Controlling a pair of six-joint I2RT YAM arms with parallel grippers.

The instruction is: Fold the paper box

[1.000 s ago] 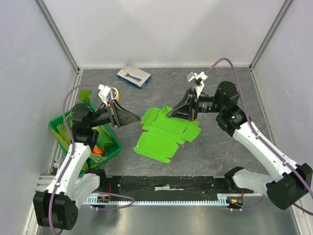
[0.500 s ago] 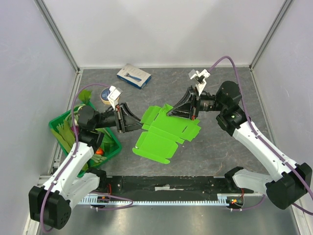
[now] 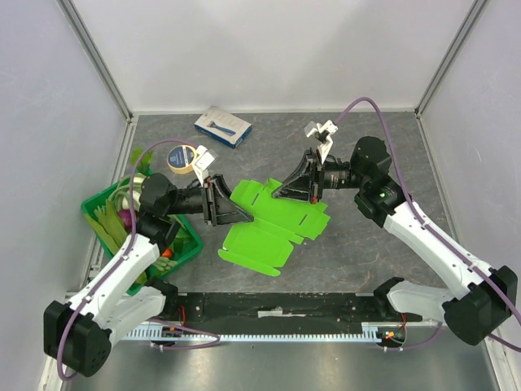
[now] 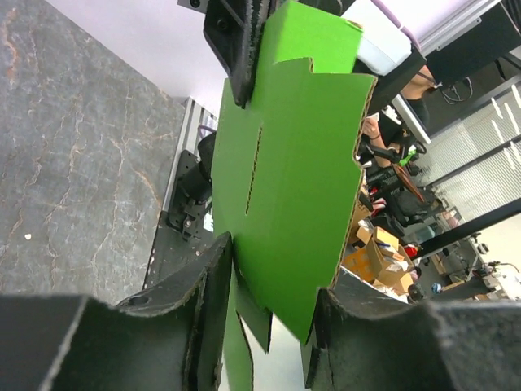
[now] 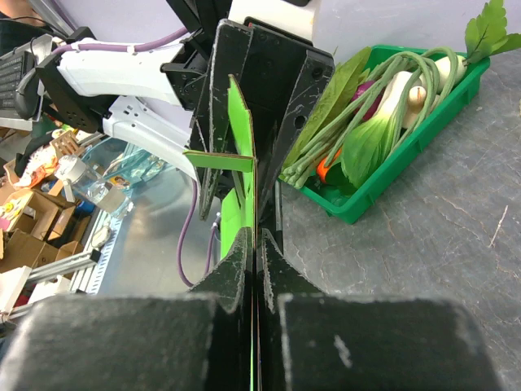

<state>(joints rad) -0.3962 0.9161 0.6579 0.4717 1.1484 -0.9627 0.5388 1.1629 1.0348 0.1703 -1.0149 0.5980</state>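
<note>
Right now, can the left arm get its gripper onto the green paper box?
Probably yes: the left gripper stands open with an edge of the paper box between its fingers, nothing else in the way, while the right gripper pinches the opposite side.

readable text: none in any view
paper box [image 3: 273,220]: plain lime-green card, no print on the faces shown
flat carton [image 3: 222,126]: blue-and-white printing, at the far end of the counter [image 3: 366,244], too small to read
tape roll [image 3: 181,158]: dark blue centre, no legible marking
cardboard boxes [image 5: 20,244]: beyond the counter in the right wrist view, blurred, markings illegible
</note>
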